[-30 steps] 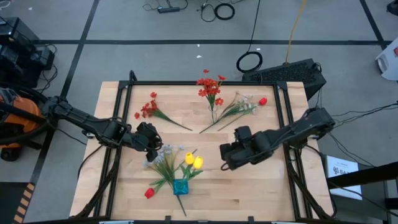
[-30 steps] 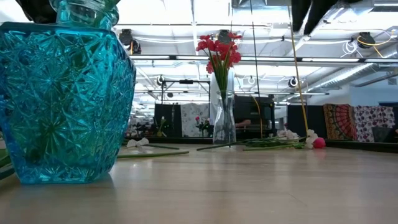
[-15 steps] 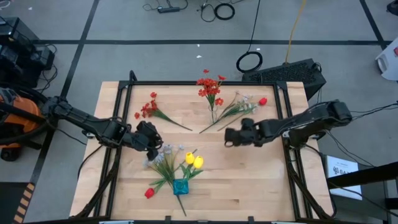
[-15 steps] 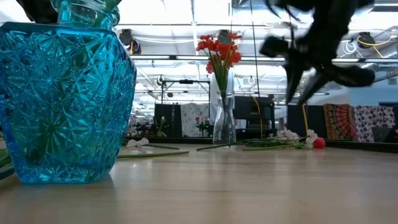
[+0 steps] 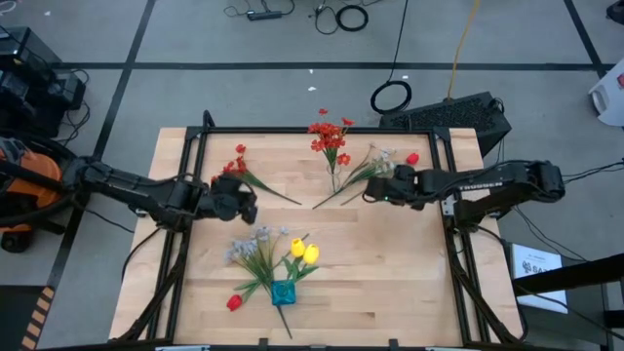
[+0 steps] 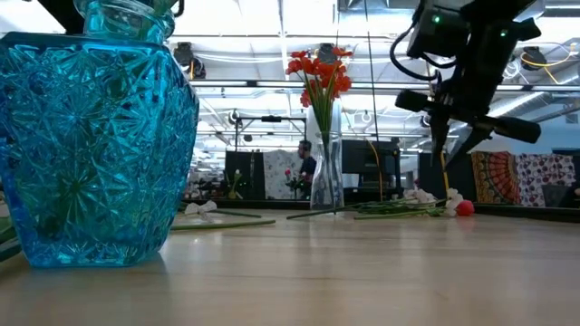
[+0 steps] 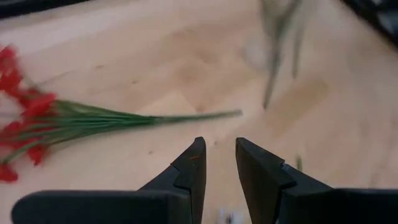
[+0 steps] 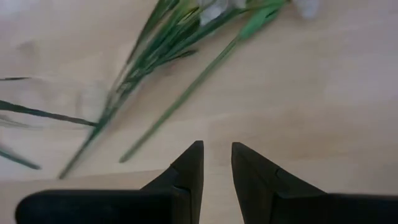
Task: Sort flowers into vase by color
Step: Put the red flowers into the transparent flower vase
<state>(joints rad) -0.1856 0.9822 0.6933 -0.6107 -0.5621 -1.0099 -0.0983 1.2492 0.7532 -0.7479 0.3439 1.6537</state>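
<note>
My left gripper (image 5: 241, 202) (image 7: 219, 146) hovers empty, its fingers a narrow gap apart, just near of a red clustered spray (image 5: 232, 172) (image 7: 37, 118) lying flat on the table. My right gripper (image 5: 374, 191) (image 8: 217, 149), also narrowly open and empty, hangs over the stems of a pale white-lavender spray (image 5: 376, 166) (image 8: 161, 37) that lies beside a single red bud (image 5: 412, 159) (image 6: 465, 207). A clear vase (image 6: 326, 177) at the far middle holds red sprays (image 5: 331, 136). A blue cut-glass vase (image 5: 283, 292) (image 6: 91, 136) stands near the front edge, with yellow tulips (image 5: 304, 253), a pale spray (image 5: 255, 244) and a red bud (image 5: 234, 302) around it.
Black rails (image 5: 453, 195) run along the table's left and right sides and far edge. Bare wood lies between the two arms and at the front right (image 5: 390, 283). A person (image 6: 306, 165) shows far back in the room.
My right gripper has swung from the table's middle toward the far right and come down over the pale spray's stems. My left gripper has gone a little toward the far edge, toward the red spray on the table. The flowers have not moved.
</note>
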